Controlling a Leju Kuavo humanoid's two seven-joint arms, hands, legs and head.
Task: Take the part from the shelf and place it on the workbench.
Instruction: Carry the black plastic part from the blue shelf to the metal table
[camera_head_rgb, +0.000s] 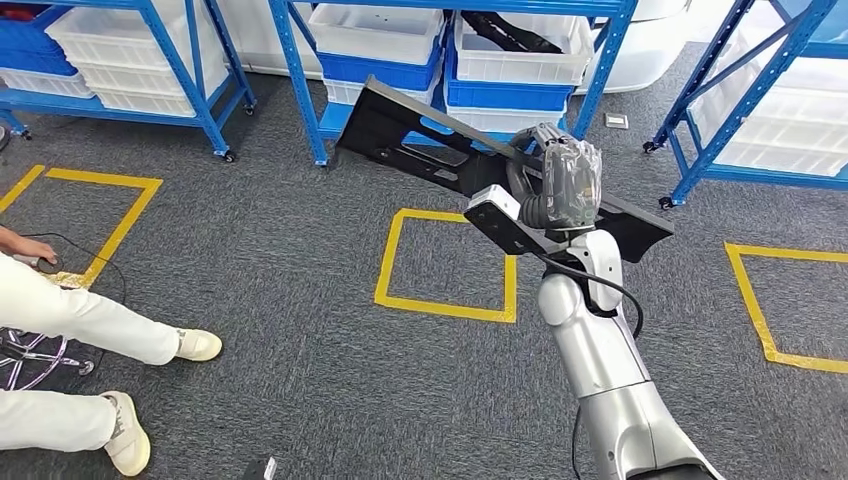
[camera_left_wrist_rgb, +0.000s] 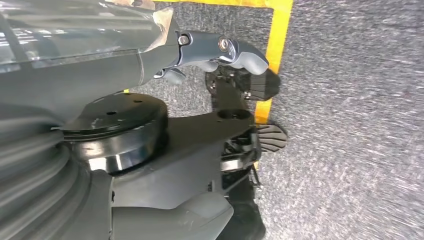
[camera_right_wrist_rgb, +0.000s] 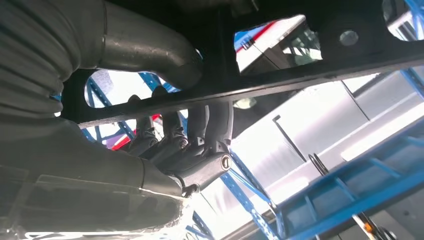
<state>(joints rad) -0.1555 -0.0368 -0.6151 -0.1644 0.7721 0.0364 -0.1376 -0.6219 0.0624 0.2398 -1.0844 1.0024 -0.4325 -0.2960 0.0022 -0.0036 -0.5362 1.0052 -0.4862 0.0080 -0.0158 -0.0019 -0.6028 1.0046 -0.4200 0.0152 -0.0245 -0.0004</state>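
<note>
The part (camera_head_rgb: 400, 125) is a long flat black panel with cut-outs. It hangs tilted in the air in front of the blue shelf (camera_head_rgb: 300, 80), its far end toward the shelf's low tier. My right hand (camera_head_rgb: 560, 175) grips it near the middle, the arm raised from the lower right. In the right wrist view the fingers (camera_right_wrist_rgb: 190, 145) curl around a bar of the part (camera_right_wrist_rgb: 300, 75), thumb on the other side. My left hand (camera_left_wrist_rgb: 200, 50) hangs over the grey carpet with fingers and thumb apart, holding nothing.
White and blue bins (camera_head_rgb: 510, 60) fill the shelves; one holds another black piece (camera_head_rgb: 505, 35). Yellow tape squares (camera_head_rgb: 445, 262) mark the carpet. A person (camera_head_rgb: 70, 320) in white trousers sits at the left by a cable. More blue racks (camera_head_rgb: 740, 80) stand at the right.
</note>
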